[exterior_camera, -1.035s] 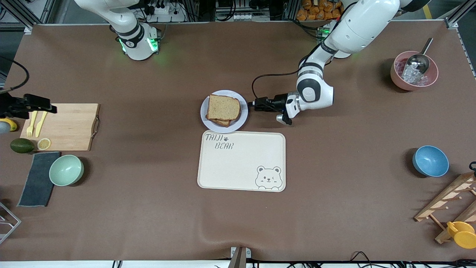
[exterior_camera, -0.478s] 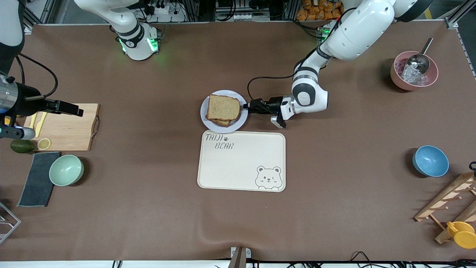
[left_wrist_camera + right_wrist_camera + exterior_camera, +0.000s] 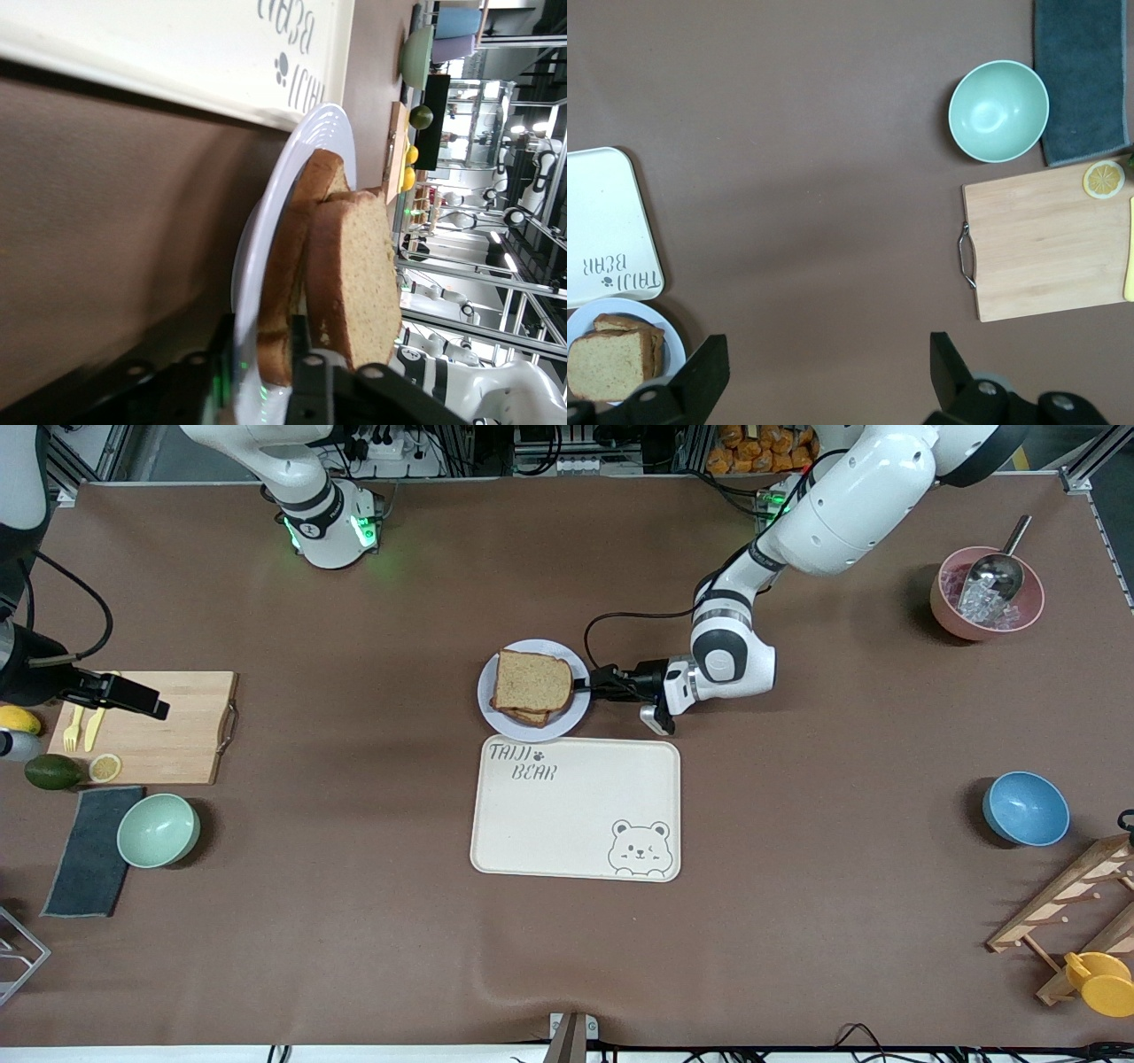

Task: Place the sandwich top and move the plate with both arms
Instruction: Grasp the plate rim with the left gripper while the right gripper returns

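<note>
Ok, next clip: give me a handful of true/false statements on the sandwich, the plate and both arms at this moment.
1. The sandwich top lies on the lower slice on the plate. True.
2. The plate sits on the bear-print tray. False: it sits on the table, beside the tray's edge farther from the front camera.
3. The left gripper is at the plate's rim, one of its jaws on each side of it. True.
4. The right gripper holds the mint-green bowl. False: its jaws are open and empty, up over the table near the cutting board.
5. The tray carries a blue bowl. False: nothing lies on it.
</note>
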Motion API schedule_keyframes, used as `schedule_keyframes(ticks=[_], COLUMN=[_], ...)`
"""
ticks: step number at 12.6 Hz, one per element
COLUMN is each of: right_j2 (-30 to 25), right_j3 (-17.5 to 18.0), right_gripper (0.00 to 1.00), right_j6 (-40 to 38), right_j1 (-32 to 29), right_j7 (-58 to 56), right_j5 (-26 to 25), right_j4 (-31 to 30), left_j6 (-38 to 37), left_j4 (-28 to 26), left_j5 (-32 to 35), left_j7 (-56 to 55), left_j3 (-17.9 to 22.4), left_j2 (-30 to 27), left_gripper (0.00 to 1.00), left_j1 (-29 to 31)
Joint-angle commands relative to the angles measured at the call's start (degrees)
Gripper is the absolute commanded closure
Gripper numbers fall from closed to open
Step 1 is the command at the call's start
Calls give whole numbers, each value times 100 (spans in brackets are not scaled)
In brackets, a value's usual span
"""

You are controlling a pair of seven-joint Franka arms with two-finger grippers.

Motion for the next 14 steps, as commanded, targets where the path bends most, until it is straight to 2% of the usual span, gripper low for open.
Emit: schedule_keyframes(ticks=[1, 2, 3, 7, 10, 14], right_j2=[-564, -643, -705, -661, -644, -644], right_j3=[272, 272, 272, 272, 255, 246], right_gripper=[0, 0, 0, 0, 0, 0], right_j6=[335, 327, 353, 810, 749, 565], right_j1=[-222, -231, -240, -319, -336, -380], right_j7=[206, 214, 214, 250, 241, 250], right_j5=[-143, -152, -186, -204, -213, -213], right_j4=[-693, -719, -720, -676, -588, -457], left_j6=[-208, -339, -532, -744, -964, -1061], left_j4=[82, 91, 99, 99, 64, 29], left_j5=[-244, -245, -253, -393, -797, -1123], left_j7=[782, 1116, 1337, 1690, 1787, 1787], left_j3=[-23, -23, -14, -23, -32, -269], left_j2=[268, 382, 418, 445, 392, 366], left_gripper=[89, 98, 100, 100, 100, 100], left_j1=[12, 73, 100, 109, 127, 179])
